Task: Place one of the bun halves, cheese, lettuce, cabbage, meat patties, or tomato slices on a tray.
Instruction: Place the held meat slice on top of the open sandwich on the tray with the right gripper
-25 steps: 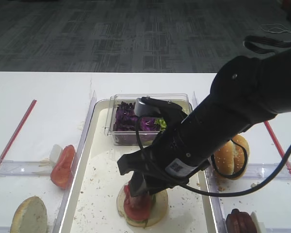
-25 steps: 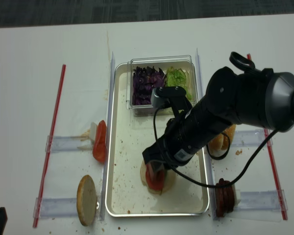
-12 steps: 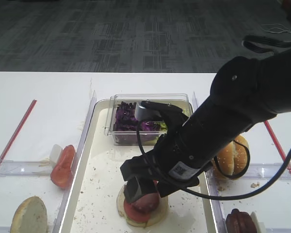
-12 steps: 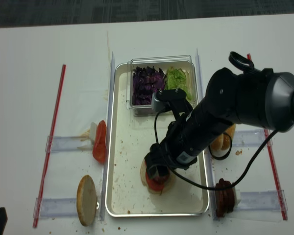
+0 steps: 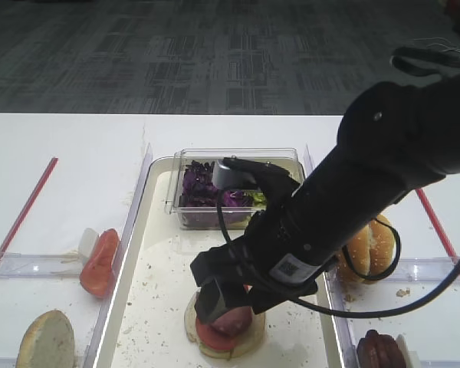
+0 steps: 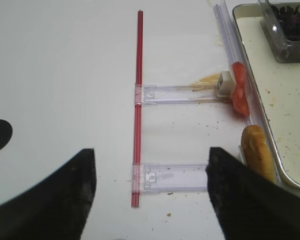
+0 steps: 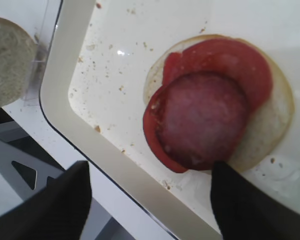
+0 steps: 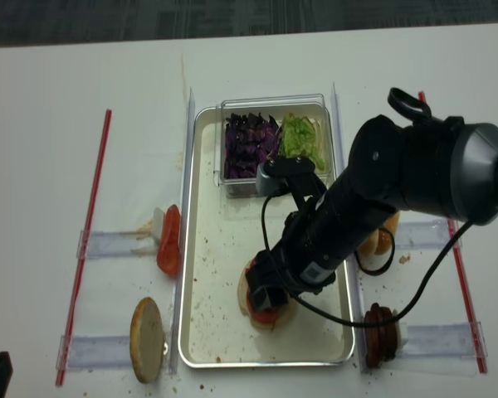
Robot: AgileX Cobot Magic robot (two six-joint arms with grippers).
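Note:
On the cream tray [image 7: 115, 170] lies a pale bun half [image 7: 277, 125] with tomato slices [image 7: 230, 57] and a pinkish-brown meat patty [image 7: 202, 117] on top. My right gripper [image 7: 150, 210] hangs open just above this stack [image 8: 266, 311], holding nothing; its black fingers [image 7: 60, 205] are spread above the tray. In the high view the same gripper [image 5: 222, 300] partly hides the stack. My left gripper [image 6: 150, 200] is open over bare table left of the tray. Cabbage [image 8: 249, 141] and lettuce [image 8: 300, 137] fill a clear box. Cheese is out of view.
Left of the tray, a tomato slice [image 8: 169, 240] and a bun half [image 8: 148, 338] lean on clear racks. On the right are a sesame bun [image 8: 380, 239] and dark patties [image 8: 380, 332]. Red strips [image 8: 87, 240] border the work area.
The right gripper's jaws have spread wide and the meat patty now lies free on the tomato slices. The arm has shifted slightly. The left side is unchanged.

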